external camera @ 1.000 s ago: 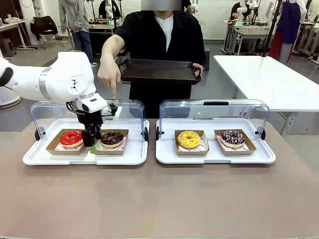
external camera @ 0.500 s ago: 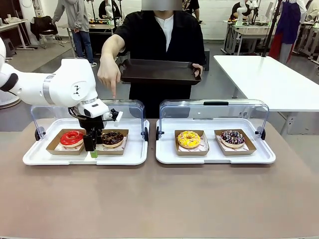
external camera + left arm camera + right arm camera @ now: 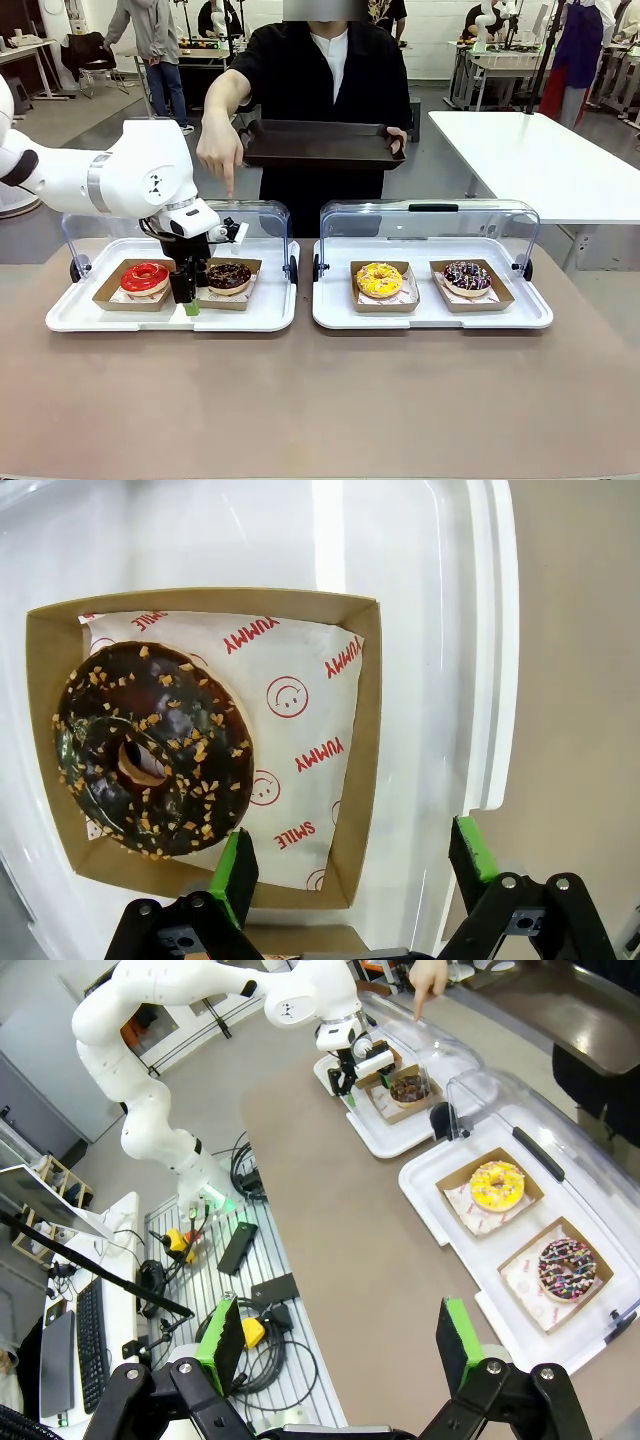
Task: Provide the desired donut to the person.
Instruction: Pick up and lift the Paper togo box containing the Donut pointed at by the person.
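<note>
Front view: you've got the left gripper [image 3: 186, 298] down in the left white tray [image 3: 255, 315], between the red donut [image 3: 144, 276] and the chocolate donut [image 3: 229, 275], just beside the chocolate one's cardboard box [image 3: 215, 300]. The jaws stand apart with nothing in them. The person [image 3: 320, 80] points a hand [image 3: 218, 150] down over the raised clear lid [image 3: 262, 212], roughly above the chocolate donut, so that's likely the wanted one. Their other hand holds a dark serving tray [image 3: 320, 143] ready. The yellow donut [image 3: 379, 279] and sprinkled donut [image 3: 467, 275] sit in the right-hand tray [image 3: 430, 318], well apart from the action.

Left wrist view: the jaws are wide and empty. One green pad hangs at the box's near wall, close by the donut's edge. The other hangs out past the box, over the tray rim. So you're straddling the box's corner and side wall, and the donut lies off to one side of the gap on its printed paper liner [image 3: 300, 700].

Risks, as I judge them:
- Close here and you pinch cardboard and paper, or miss the donut altogether.
- Drop lower and the inner pad may gouge the frosting.
- A one-sided grip could tilt the box and let the donut slide off.
- Lift carelessly and the wrist may clip the lid.

Right wrist view: the right gripper [image 3: 337, 1335] hangs high over the table, jaws apart and empty, well away from both trays.
</note>
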`<state>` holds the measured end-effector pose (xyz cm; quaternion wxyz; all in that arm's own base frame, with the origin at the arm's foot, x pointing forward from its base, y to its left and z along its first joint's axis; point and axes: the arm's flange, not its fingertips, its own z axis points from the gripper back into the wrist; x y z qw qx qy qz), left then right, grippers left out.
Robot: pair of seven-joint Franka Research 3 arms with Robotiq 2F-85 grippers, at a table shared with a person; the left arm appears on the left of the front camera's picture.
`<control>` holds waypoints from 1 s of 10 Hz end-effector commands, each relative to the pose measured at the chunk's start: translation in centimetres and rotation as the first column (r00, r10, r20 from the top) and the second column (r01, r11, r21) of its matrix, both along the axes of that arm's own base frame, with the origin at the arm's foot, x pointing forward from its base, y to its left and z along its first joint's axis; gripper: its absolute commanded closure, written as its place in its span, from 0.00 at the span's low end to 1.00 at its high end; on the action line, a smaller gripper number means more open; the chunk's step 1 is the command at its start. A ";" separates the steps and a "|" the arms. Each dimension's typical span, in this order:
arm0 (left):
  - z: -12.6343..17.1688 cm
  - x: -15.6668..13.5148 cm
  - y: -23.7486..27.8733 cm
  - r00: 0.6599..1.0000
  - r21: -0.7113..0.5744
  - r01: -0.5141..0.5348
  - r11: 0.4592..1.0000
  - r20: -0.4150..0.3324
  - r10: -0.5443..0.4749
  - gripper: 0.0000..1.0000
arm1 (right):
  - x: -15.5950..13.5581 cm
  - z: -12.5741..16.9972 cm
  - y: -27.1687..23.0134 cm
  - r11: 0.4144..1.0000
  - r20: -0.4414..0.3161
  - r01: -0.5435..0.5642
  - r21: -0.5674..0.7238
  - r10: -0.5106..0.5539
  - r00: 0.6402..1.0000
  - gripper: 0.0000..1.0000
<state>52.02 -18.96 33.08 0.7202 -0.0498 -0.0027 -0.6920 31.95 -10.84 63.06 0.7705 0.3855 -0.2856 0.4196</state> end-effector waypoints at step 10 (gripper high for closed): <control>0.0 -1.2 0.6 0.998 0.045 -0.005 0.999 0.069 0.002 1.00 | 0.1 0.0 0.1 1.000 0.011 -0.009 0.015 0.009 1.000 0.00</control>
